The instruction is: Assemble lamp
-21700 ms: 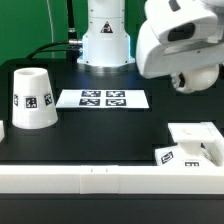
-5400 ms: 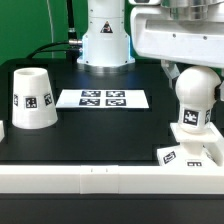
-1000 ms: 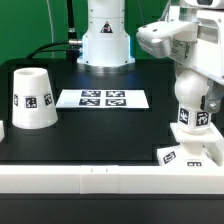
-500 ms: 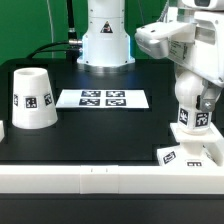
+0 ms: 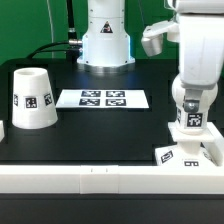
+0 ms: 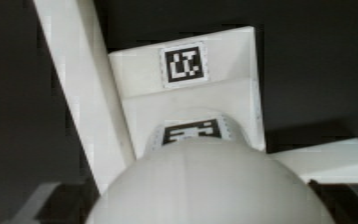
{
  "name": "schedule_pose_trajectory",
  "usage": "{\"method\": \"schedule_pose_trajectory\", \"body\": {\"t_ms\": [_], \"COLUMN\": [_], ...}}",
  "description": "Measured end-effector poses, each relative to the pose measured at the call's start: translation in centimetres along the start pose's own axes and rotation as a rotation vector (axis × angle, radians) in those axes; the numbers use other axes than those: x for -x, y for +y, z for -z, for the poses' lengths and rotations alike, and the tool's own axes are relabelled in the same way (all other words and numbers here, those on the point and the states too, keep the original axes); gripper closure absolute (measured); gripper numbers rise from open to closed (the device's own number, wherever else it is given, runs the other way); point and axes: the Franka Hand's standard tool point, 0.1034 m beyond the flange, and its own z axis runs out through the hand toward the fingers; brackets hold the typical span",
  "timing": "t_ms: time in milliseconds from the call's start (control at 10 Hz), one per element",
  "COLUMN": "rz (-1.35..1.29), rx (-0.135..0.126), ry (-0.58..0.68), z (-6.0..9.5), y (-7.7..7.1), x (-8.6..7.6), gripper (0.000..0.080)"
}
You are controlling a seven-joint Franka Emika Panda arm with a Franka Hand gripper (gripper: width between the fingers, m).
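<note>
My gripper (image 5: 190, 102) is shut on the round-headed white bulb (image 5: 191, 116) and holds it upright at the exterior view's right, its lower end at or just above the flat square base (image 5: 196, 152); I cannot tell whether they touch. In the wrist view the bulb (image 6: 194, 180) fills the foreground, with the tagged base (image 6: 190, 68) beyond it. The fingers are mostly hidden beside the bulb. The cone shade (image 5: 32, 98) stands alone at the exterior view's left.
The marker board (image 5: 103, 98) lies flat in the middle of the black table. A white front wall (image 5: 90, 180) runs along the near edge and also shows in the wrist view (image 6: 78, 90). The robot's white pedestal (image 5: 105, 40) stands at the back.
The arm has straightened above the base and the wrist has turned. The bulb has come down slightly toward the base. Shade and marker board have not moved.
</note>
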Motion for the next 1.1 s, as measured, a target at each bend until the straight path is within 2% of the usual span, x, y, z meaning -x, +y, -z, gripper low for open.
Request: {"method": "schedule_pose_trajectory", "body": {"t_ms": [800,1100], "rz": [-0.563,-0.866], "rx": [-0.002,-0.025], "ry": [0.014,0.052], "z": [-0.06,-0.02], "y": [0.00,0.11], "x": [-0.19,-0.34], "gripper": [0.0223,0.0223]}}
